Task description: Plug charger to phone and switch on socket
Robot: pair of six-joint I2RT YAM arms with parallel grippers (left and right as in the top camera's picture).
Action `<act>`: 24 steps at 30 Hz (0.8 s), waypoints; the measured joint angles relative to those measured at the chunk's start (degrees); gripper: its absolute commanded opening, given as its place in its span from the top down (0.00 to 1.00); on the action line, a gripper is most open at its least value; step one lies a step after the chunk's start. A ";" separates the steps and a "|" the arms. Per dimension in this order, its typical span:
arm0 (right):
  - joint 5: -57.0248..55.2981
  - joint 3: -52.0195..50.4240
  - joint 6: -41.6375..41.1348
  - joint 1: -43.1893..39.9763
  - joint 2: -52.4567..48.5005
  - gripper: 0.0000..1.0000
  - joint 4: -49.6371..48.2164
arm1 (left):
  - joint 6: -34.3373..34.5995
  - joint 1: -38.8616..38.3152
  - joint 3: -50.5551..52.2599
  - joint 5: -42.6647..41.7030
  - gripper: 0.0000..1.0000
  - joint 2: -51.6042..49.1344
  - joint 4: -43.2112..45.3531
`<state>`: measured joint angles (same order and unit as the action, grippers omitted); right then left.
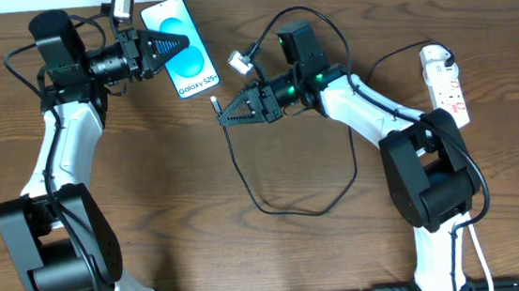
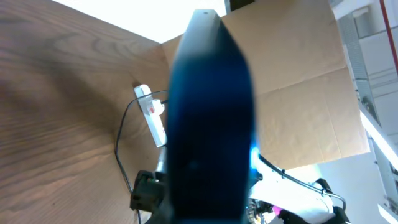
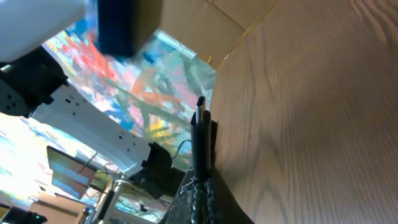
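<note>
Charger (image 1: 233,157): a long thin black cable. Its small plug (image 1: 216,102) is pinched in the right tool (image 1: 223,113), whose fingers are closed tight on it. The metal tip sticks out past the fingertips (clearest in the right wrist view, (image 3: 200,121)). The plug sits just off the phone's lower end, near it but not touching. The cable drops from the plug, loops across the bench (image 1: 200,217) and climbs back towards the right arm.

Phone (image 1: 192,71): turquoise screen up, "Galaxy S25+" legible, held up at a slant above the far left-centre of the bench. The left tool (image 1: 183,45) is clamped on it across its middle. It appears as a dark blur filling the left wrist view (image 2: 211,112). It is held clear of the bench.

Socket (image 1: 445,82): a white power strip with red markings, at the far right of the bench, well apart from both tools.
</note>
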<state>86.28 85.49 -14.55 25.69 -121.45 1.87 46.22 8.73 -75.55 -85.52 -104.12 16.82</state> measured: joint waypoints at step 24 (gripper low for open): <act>1.44 0.00 -9.62 1.33 0.02 0.99 -8.79 | 0.00 0.00 0.00 0.81 0.93 0.00 -0.09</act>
<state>87.72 85.49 -24.16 27.03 -121.43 -6.92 46.22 8.73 -75.55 -84.71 -104.12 16.73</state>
